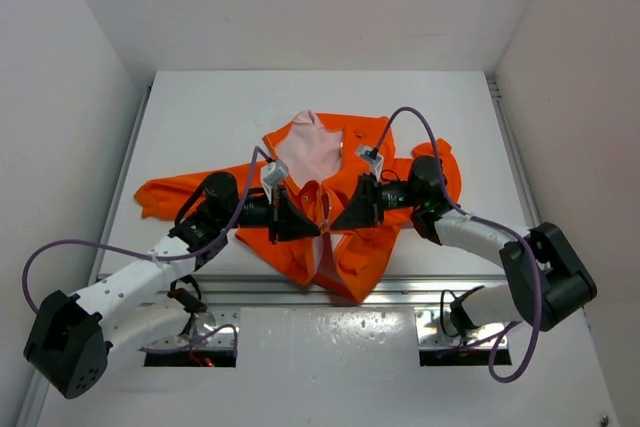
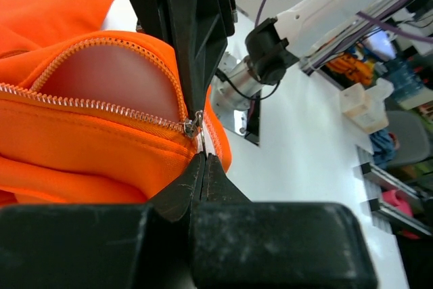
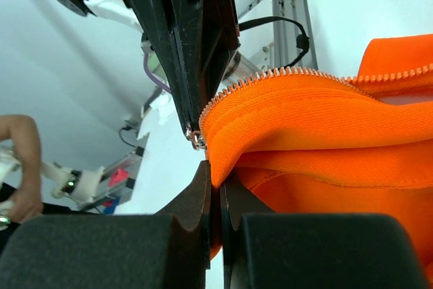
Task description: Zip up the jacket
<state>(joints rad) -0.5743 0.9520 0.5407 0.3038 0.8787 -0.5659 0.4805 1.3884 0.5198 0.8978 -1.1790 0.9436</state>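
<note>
The orange jacket (image 1: 352,247) lies on the white table, its front partly open and its pale pink lining (image 1: 305,152) showing at the top. My left gripper (image 1: 312,223) is shut on the metal zipper pull; in the left wrist view (image 2: 203,158) the pull runs from the slider (image 2: 191,126) into the closed tips. My right gripper (image 1: 338,221) faces it from the right, shut on the jacket's orange front edge just below the slider (image 3: 197,140), as the right wrist view (image 3: 216,168) shows. The two grippers almost touch tip to tip.
A metal rail (image 1: 260,292) runs along the table's near edge, with the jacket's hem hanging over it. White walls (image 1: 60,97) close in the left, right and back. Purple cables (image 1: 60,247) loop off both arms.
</note>
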